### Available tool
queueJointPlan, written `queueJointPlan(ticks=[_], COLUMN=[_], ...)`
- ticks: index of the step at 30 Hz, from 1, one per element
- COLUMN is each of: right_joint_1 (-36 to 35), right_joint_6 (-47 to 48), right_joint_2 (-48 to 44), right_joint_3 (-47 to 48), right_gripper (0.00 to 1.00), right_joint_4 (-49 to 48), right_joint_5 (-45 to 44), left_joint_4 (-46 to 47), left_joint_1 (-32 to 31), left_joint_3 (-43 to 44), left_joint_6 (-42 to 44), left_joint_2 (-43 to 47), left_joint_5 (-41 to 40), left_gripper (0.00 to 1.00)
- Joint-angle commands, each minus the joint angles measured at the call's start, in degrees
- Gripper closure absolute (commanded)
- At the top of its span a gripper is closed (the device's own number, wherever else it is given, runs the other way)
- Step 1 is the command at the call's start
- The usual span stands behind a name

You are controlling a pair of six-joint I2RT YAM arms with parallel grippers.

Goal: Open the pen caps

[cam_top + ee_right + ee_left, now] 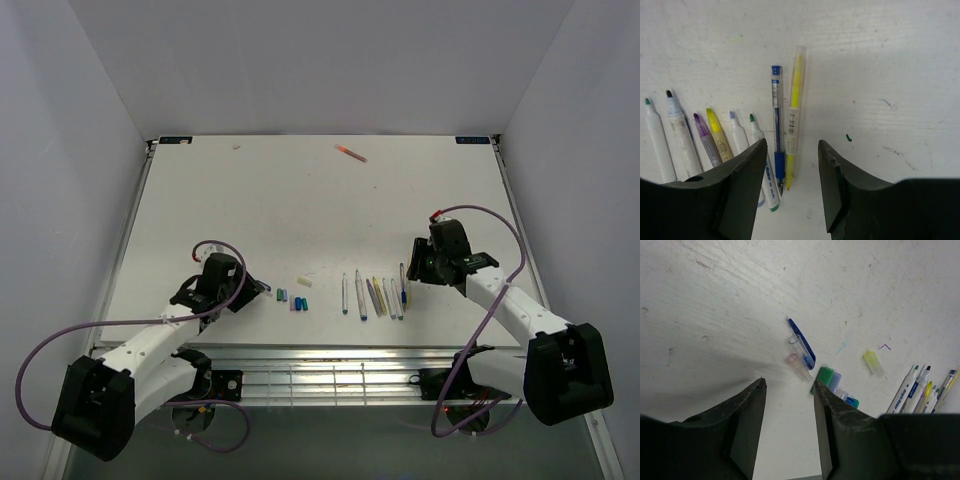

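Two clusters lie by the near edge of the worktop point(300, 200): stubby plastic pen caps point(824, 377) ahead of the left end effector point(789, 387), slim uncapped pens point(776, 125) before the right end effector point(792, 147); both gape empty.

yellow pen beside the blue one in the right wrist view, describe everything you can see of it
The yellow pen is slim, with a clear plastic barrel showing yellow inside, a white printed label at mid-length and a yellow grip. It lies flat on the white table, tip toward the camera, close alongside the blue pen; whether they touch is unclear. Nothing grips it.
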State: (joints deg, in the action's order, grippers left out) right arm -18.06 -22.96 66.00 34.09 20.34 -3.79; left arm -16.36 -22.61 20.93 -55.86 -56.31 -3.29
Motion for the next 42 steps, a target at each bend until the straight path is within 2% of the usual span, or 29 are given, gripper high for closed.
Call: queueJointPlan(ticks=[1,4,9,17,21,27,34,35,39,42], right_joint_1=[0.14,0.22,0.14,0.22,0.22,0.40,1.01,1.10,1.45,2.33], right_joint_6=[3.79,6.69,10.21,17.15,20.67,26.82,31.91,32.71,35.61,35.36], right_joint_2=[0.09,3.16,10.28,28.29,38.12,53.50,67.23,68.29,72.33,74.88], right_joint_3=[7.30,13.62,26.52,46.75,55.81,71.89,86.22,87.19,89.40,92.03], right_gripper=[0.48,0.47,0.39,0.21,0.17,0.10,0.02,0.00,0.10,0.10], right_joint_4=[0.49,0.93,0.84,-1.62,-3.46,-3.20,-4.08,-5.12,-8.55,-10.22], right_joint_5=[-2.45,-2.45,-1.66,-0.08,0.45,-0.25,3.18,5.70,7.65,11.25], left_joint_4=[-0.43,-0.87,-1.74,-1.83,-1.57,0.27,3.88,4.84,7.13,8.80], left_joint_1=[0.37,0.37,0.37,0.37,0.29,0.29,0.29,0.29,0.20,0.20], left_joint_3=[0.16,1.04,2.27,4.38,5.17,5.88,5.62,5.61,5.18,5.00], left_joint_6=[1.27,2.41,3.56,5.31,5.58,6.02,6.99,7.08,7.16,6.81], left_joint_2=[2.00,2.96,5.68,6.92,6.66,5.78,5.25,5.25,4.73,4.28], left_joint_5=[1.35,1.88,1.79,3.02,3.20,5.92,7.15,7.33,8.56,9.70], left_gripper=[0.46,0.45,0.37,0.25,0.18,0.16,0.15,0.14,0.14,0.14])
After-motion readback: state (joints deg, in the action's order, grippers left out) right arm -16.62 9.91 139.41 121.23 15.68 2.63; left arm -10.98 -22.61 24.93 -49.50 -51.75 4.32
